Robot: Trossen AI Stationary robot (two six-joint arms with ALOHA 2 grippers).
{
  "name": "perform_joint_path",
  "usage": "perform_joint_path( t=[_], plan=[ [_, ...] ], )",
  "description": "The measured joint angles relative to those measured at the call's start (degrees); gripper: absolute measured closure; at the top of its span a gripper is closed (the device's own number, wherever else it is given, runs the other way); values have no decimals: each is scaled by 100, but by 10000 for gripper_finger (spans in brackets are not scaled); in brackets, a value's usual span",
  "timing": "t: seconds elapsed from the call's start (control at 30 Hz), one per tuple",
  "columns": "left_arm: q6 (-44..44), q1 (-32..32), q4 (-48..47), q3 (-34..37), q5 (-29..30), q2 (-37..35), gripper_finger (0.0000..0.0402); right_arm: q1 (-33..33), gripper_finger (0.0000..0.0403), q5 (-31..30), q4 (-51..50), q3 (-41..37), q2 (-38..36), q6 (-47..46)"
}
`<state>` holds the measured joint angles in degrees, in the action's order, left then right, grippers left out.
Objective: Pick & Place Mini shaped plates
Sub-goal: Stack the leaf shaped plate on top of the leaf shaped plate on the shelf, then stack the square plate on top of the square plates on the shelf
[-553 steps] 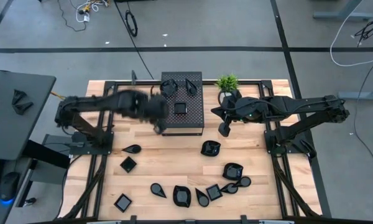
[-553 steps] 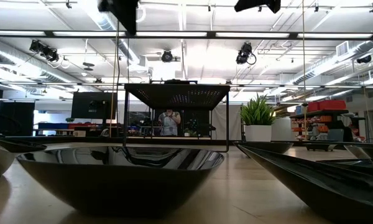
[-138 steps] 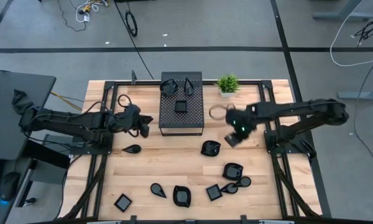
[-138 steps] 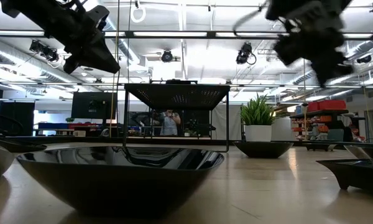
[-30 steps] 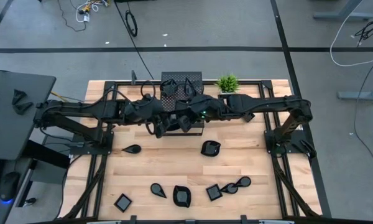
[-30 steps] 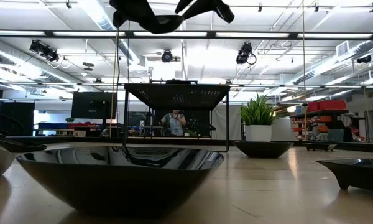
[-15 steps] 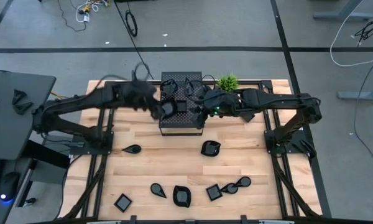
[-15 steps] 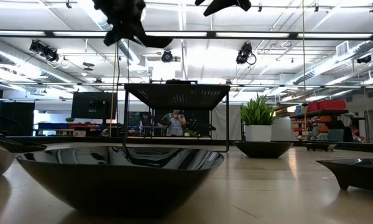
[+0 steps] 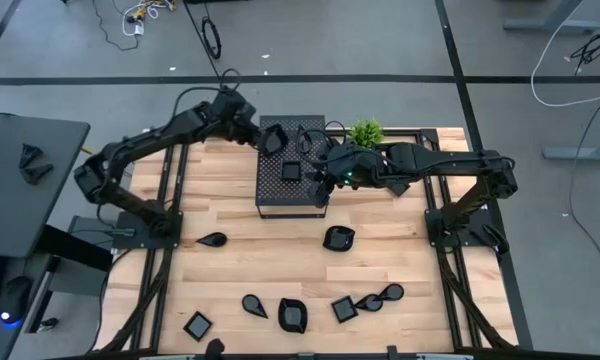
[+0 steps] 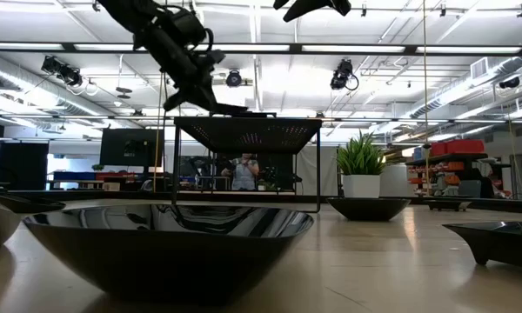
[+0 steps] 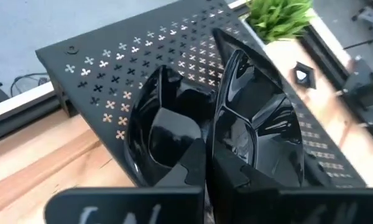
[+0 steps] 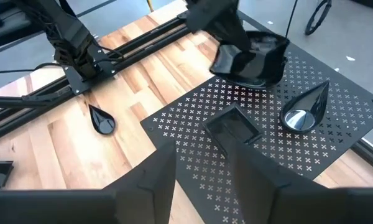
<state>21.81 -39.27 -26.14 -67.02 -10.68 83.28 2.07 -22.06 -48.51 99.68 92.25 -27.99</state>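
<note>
Since the frame half a second earlier, the left arm has swung from above the box's front toward its far-left corner, while the right arm has barely shifted. The wooden table (image 9: 280,260) carries the black perforated box (image 9: 292,186) at its far centre, with a potted plant (image 9: 365,132) just beside the box's right far corner. The left gripper (image 9: 264,140) hangs over that far-left corner, its fingers clamped thin on the rim of a rounded-leaf plate (image 11: 255,127); a second rounded plate (image 11: 165,134) sits on the box lid touching or just beside it. The right gripper (image 9: 323,172) hovers over the box's right edge, fingers partly open and empty. On the lid also rest a square plate (image 12: 235,126) at centre and a teardrop plate (image 12: 304,112) toward the far-right side. About 8 more mini shaped plates (image 9: 340,238) remain scattered on the table, mostly near the front edge.

Risk, as judged: the held plate is tilted and very close to its neighbour, so a release here could land it on that plate's rim and send it sliding off the box corner. The 2 grippers also work near each other above 1 small lid, so a careless sweep could knock a placed plate.
</note>
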Motion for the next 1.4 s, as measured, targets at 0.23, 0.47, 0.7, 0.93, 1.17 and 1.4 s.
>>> perform_joint_path(
  t=[0.23,0.47,0.7,0.93,1.17,1.4],
  plan=[
    [-7,-21,25,4,458,165,381,0,269,0,0,0,0,-1],
    [-12,-21,13,4,559,210,350,-34,278,-207,2,-2,2,50],
    [-25,-48,51,4,638,198,298,-50,280,-256,4,-2,7,-26],
    [-244,-146,-7,2,643,-251,280,-50,280,-254,4,-2,7,-153],
    [-649,-110,-452,0,643,-935,287,-52,280,-254,4,-4,8,-144],
    [-1089,263,-1467,0,818,-1593,297,-63,280,-263,45,-9,124,-88]
  ],
)
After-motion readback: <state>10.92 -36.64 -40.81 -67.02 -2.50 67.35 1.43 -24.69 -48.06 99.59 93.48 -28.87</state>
